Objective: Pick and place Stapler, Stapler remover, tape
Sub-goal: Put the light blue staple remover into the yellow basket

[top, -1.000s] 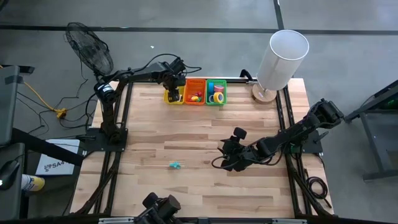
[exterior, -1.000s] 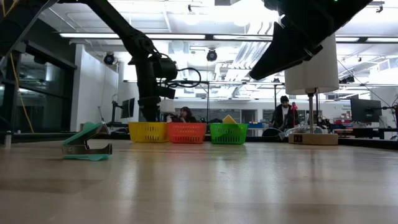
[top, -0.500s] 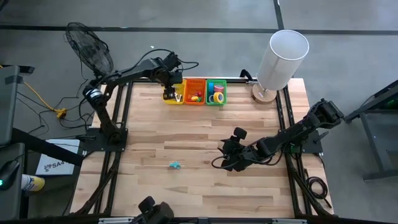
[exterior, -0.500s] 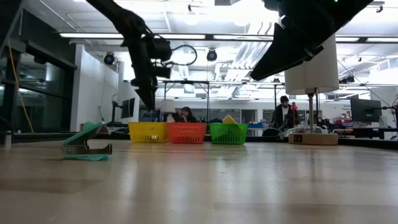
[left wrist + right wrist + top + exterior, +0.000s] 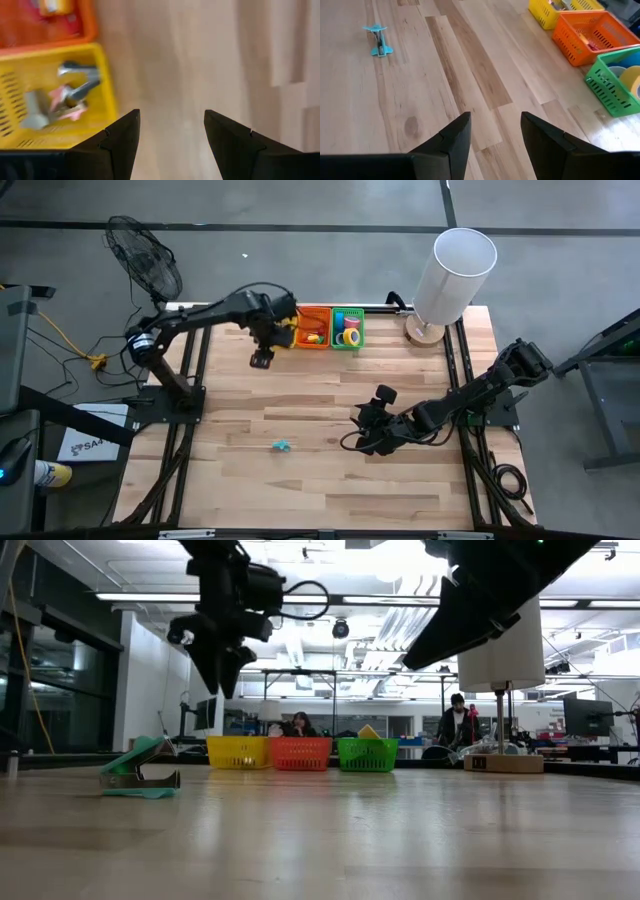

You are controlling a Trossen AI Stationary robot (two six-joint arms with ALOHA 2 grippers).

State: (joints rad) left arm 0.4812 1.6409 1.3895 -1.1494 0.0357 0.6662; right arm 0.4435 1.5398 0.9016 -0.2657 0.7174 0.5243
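Observation:
A teal stapler remover [image 5: 282, 445] [image 5: 140, 775] [image 5: 379, 40] lies on the wooden table, near the middle of its near half. Three baskets stand in a row at the far edge: yellow [image 5: 30, 130], orange [image 5: 314, 327] and green [image 5: 347, 328]. Yellow tape [image 5: 632, 80] and blue tape sit in the green basket. A grey and pink metal tool [image 5: 70, 95] lies in the yellow basket. My left gripper [image 5: 262, 358] [image 5: 172, 125] hangs open in the air just on the near side of the yellow basket. My right gripper [image 5: 362, 435] [image 5: 495, 135] waits open, well above the table, right of the teal remover.
A lamp with a white shade [image 5: 463, 265] stands on the far right corner of the table. A fan [image 5: 145, 255] stands off the table's far left corner. Bare wood lies between the baskets and the teal remover. People sit in the room behind [image 5: 457, 720].
My left gripper has risen out of the yellow basket and moved toward the near edge and slightly left, now high over bare wood beside the basket. The right arm and the teal remover have kept still.

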